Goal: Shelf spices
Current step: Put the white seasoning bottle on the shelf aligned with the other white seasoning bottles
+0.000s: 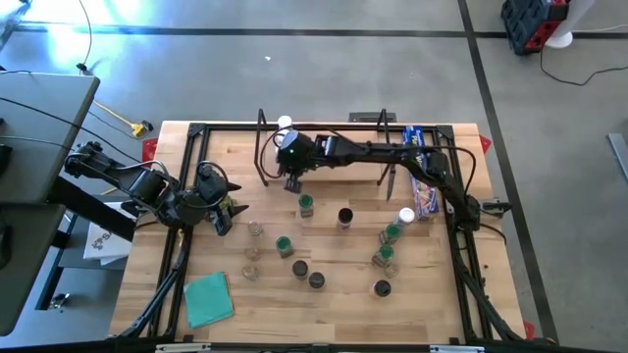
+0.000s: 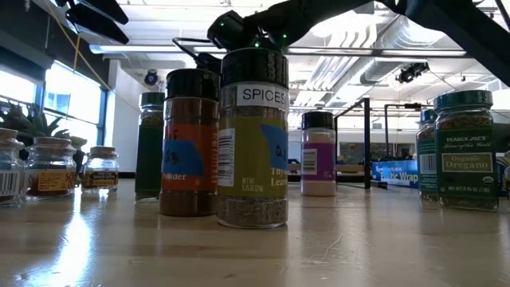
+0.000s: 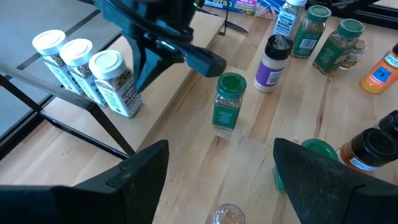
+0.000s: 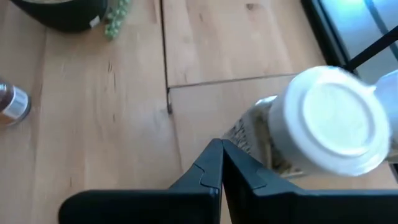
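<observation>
One camera looks straight down on the whole table [image 1: 324,284]; another sits at tabletop level, close in front of the jars [image 2: 253,135]. Each wrist camera looks forward past its own claw. The white-lidded jars [image 3: 112,81] beside the right claw [image 4: 222,163] show in both wrist views.

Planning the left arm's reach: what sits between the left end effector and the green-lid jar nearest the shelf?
High view: only bare wood between the left end effector and the green-lid jar. The left wrist view agrees.

Open shelf [image 1: 343,167] centre — jars [image 1: 285,126] leftward
</observation>
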{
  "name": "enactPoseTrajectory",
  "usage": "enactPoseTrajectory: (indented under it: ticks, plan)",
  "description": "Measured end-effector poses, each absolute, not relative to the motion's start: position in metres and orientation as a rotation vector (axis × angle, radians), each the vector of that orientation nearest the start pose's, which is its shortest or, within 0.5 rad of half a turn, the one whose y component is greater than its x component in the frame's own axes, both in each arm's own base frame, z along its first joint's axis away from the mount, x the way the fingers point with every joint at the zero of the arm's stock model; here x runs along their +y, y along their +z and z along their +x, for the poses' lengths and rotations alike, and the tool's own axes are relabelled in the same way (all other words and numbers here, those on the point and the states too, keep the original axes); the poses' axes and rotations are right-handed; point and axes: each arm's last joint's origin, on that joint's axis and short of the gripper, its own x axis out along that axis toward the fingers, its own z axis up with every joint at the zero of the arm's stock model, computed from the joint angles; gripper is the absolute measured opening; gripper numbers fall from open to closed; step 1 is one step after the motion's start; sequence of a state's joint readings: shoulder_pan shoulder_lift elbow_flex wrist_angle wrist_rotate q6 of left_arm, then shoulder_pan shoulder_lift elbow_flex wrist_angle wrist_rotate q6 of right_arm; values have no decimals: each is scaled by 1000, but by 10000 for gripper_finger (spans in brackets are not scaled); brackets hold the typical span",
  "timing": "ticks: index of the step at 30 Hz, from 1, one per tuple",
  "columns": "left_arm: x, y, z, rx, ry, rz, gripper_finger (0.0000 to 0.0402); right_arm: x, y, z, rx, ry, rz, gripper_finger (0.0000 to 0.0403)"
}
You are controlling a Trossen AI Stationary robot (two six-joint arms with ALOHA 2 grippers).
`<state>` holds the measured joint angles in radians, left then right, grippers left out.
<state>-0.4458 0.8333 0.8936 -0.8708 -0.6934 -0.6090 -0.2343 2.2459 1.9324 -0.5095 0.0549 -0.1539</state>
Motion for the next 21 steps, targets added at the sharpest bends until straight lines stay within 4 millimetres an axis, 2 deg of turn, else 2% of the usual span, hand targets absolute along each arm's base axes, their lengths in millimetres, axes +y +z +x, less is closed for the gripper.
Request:
enactPoseTrajectory:
  ticks: [6, 21]
  plan:
    - [-46, 308, 139, 577, 427, -151, 284, -126, 222, 488, 818, -225, -66, 0]
    - [-46, 308, 139, 578, 426, -153, 284, -131, 224, 489, 789, -272, -74, 0]
